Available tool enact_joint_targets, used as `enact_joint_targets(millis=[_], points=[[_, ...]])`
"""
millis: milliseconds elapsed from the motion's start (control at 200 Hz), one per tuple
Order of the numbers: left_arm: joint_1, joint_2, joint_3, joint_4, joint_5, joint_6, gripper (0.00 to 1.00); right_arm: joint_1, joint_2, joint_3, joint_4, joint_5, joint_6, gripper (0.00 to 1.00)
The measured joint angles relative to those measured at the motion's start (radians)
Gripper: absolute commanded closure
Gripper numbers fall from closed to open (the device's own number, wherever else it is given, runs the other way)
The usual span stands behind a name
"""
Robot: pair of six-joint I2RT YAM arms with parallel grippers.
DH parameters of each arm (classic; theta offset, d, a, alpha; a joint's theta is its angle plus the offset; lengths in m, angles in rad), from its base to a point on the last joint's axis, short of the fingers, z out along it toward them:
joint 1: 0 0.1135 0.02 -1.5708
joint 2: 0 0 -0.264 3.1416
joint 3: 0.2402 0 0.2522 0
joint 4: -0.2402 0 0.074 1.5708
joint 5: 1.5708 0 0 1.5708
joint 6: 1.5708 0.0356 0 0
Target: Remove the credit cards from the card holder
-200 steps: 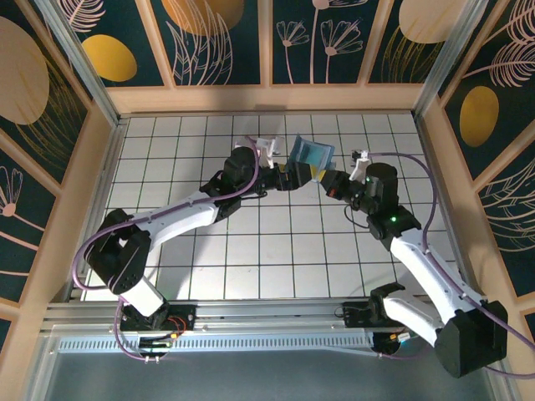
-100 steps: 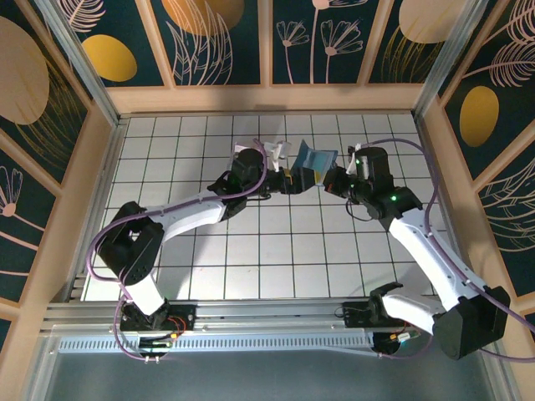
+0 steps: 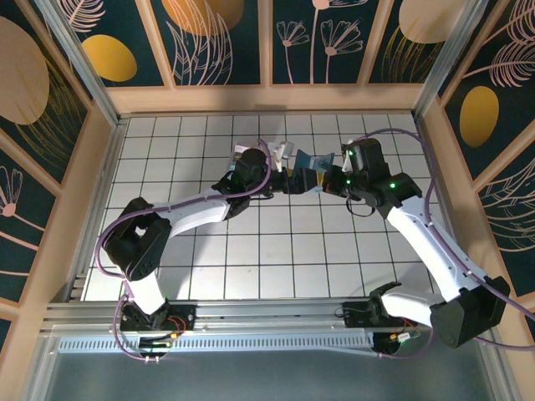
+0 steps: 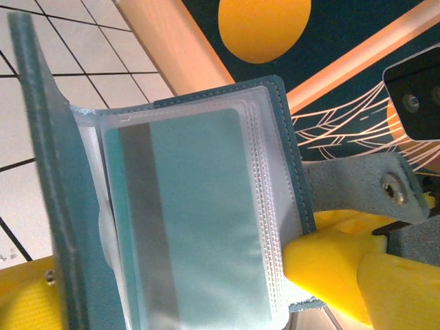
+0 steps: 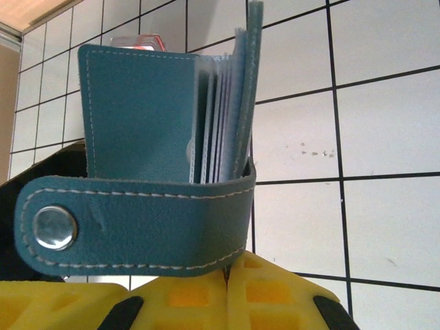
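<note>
The slate-blue card holder (image 3: pixel 316 160) hangs open between both grippers, above the tiled floor. In the left wrist view its clear sleeves show a teal credit card (image 4: pixel 206 220) with a grey stripe, and the cover (image 4: pixel 41 172) stands edge-on at the left. My left gripper (image 3: pixel 292 180) is open around the holder from the left, with yellow fingers (image 4: pixel 323 265) against its edges. My right gripper (image 5: pixel 230 275) is shut on the holder's lower edge, where the snap strap (image 5: pixel 137 223) begins. Several sleeves (image 5: pixel 220 117) fan out edge-on there. No salmon-red card is in sight.
A small clear box with a red top (image 5: pixel 137 38) peeks from behind the holder. The wooden back wall (image 3: pixel 267 98) lies a few tiles beyond the grippers. Open white tiles (image 3: pixel 276 251) spread toward the arm bases.
My right gripper stayed shut on the holder's strap edge. My left arm reached slightly further, and the holder dropped from tilted up to stretched between the grippers.
</note>
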Motion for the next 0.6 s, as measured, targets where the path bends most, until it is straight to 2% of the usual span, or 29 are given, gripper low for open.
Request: enact_joint_targets(millis=[350,596], points=[[0.003,0.013,0.000,0.030,0.015,-0.019,0.02,0.002,0.000,0.008,-0.005,-0.001,-0.003,1.00],[0.007,0.018,-0.001,0.075,0.015,-0.032,0.01,0.004,0.018,0.077,-0.047,-0.008,-0.012,1.00]])
